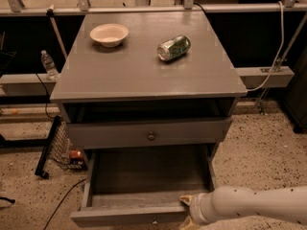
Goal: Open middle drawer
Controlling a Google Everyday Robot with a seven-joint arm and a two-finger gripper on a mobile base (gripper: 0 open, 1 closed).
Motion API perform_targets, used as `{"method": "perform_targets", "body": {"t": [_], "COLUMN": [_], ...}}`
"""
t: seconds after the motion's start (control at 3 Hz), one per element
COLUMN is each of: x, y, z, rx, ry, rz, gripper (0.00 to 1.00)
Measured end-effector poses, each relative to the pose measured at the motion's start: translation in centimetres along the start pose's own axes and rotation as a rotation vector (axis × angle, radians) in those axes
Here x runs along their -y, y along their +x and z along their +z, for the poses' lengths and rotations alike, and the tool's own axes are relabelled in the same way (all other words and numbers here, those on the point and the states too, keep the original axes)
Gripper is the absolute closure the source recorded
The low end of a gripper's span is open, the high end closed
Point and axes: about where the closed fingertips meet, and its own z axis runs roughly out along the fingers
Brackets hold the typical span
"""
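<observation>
The grey cabinet (pixel 144 71) has a drawer with a small round knob (pixel 151 135) just under its top, standing slightly out with a dark gap above it. Below it the middle drawer (pixel 144 176) is pulled far out, and its inside shows bare and empty. Its front panel (pixel 124 217) runs along the bottom edge of the view, and its knob is hidden. My gripper (pixel 188 209), at the end of the white arm (pixel 254 206) coming in from the right, sits at the right end of that front panel's top edge.
A beige bowl (pixel 109 34) and a green can (pixel 173 48) lying on its side rest on the cabinet top. A water bottle (pixel 48 63) stands at the left. A black stand leg (pixel 47 147) and cables lie on the speckled floor to the left.
</observation>
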Motion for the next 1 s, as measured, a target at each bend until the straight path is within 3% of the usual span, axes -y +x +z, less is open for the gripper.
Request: {"method": "perform_targets", "body": {"t": [0.33,0.67,1.0], "x": [-0.1,0.2,2.5], "y": [0.0,-0.2,-0.4], "z": [0.1,-0.2,-3.6], "rx": [0.001,0.001,-0.011], "ry": [-0.002,0.002,0.052], "rz": [0.000,-0.008,-0.039], "gripper": [0.00,0.00,0.00]}}
